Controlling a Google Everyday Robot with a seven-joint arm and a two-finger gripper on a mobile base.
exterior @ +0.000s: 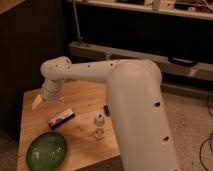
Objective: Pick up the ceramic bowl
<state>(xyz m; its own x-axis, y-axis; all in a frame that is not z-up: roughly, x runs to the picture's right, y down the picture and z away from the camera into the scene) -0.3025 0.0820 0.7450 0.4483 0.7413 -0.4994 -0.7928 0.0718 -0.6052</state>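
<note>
Over the far left part of the wooden table (82,97), your gripper (38,103) hangs low, pointing down with its pale yellowish fingers (36,104) close above the tabletop near the table's left edge. The fingers stand apart, and you can see nothing between them.

Your arm (137,110) rises as a thick white column at the table's right side, bends at the top, and reaches leftward across the table's far half in a slimmer, nearly level link. That link ends in a rounded joint (55,72) above the table's far left, and from there the wrist drops almost straight down to the gripper.

The ceramic bowl (46,150) sits upright at the table's near left corner, green and glossy with a darker rim, well apart from the gripper and untouched. Between the two, toward the table's middle, a small dark packet (61,119) with a red and white label lies flat at a slant. A small white bottle (99,125) stands upright near the table's centre, close to the base of the arm's column. A small blue object (106,110) lies just behind the bottle, toward the table's far side, against the arm; you cannot tell what it is.
</note>
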